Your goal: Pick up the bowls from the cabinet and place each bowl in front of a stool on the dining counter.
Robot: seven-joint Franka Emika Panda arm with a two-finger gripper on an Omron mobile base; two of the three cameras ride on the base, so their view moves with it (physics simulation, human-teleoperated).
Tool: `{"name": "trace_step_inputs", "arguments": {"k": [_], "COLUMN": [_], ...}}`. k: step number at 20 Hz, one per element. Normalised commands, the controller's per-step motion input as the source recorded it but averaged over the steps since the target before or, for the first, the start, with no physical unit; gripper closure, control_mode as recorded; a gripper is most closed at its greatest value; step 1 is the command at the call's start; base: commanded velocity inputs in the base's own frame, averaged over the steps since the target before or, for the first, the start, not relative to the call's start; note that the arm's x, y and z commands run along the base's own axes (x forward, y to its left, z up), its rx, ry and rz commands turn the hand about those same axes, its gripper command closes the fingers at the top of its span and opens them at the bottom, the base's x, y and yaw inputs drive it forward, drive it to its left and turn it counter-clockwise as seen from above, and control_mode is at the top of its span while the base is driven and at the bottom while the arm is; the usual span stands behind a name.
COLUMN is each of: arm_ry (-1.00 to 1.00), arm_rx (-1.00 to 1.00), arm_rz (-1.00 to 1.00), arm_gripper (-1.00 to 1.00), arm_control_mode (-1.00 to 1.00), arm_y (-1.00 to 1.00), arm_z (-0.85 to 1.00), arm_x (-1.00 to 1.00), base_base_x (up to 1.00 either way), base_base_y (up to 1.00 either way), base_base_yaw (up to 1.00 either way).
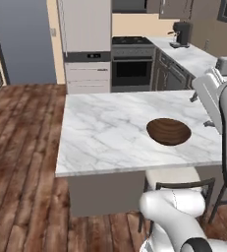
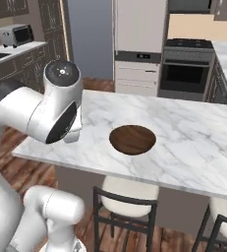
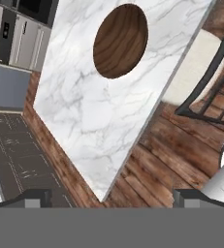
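We see our jaws [image 3: 111, 196] standing wide apart and holding nothing: in the hand view the two small dark fingertips [image 3: 35, 197] rise far from each other, with only wooden floor and the corner of the worktop between them. Beyond the fingertips, well apart from them, the wide shallow bowl of dark brown grained wood [image 3: 120, 40] rests upright on the long white grey-veined marble worktop [image 3: 79, 106], so we judge that it has been set down and released. In the right base view the dark wooden bowl [image 2: 132, 139] sits near the worktop's near edge [image 2: 85, 162], directly above the cream-cushioned, dark-framed stool [image 2: 128, 199] tucked under that edge, which fits the placement the task asks for. The left base view agrees: the bowl [image 1: 168, 131] lies on the marble [image 1: 100, 133] just behind the stool's pale seat [image 1: 176, 177]. We therefore count one bowl as done. A second stool [image 2: 223, 221] shows at the lower right of the right base view, and the marble in front of it carries no bowl. By our reckoning about half the task is left: we must go to the cabinet for the other bowl, lift it, bring it back and set it before that second stool.
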Motion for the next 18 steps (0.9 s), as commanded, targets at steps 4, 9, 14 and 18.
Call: {"name": "trace_step_inputs", "arguments": {"k": [4,9,14,18], "arm_ry": [0.00,0.00,0.00,0.00], "arm_rx": [0.00,0.00,0.00,0.00], "arm_rz": [0.00,0.00,0.00,0.00], "arm_gripper": [-1.00,-1.00,-1.00,-1.00], "arm_control_mode": [1.00,1.00,1.00,1.00], "arm_y": [0.00,0.00,0.00,0.00], "arm_z": [0.00,0.00,0.00,0.00], "arm_x": [0.00,0.00,0.00,0.00], "base_base_x": [-0.95,-0.81,-0.11,0.89], "base_base_y": [1.00,1.00,1.00,1.00], "base_base_yaw": [0.03,0.10,0.06,-0.06]}}
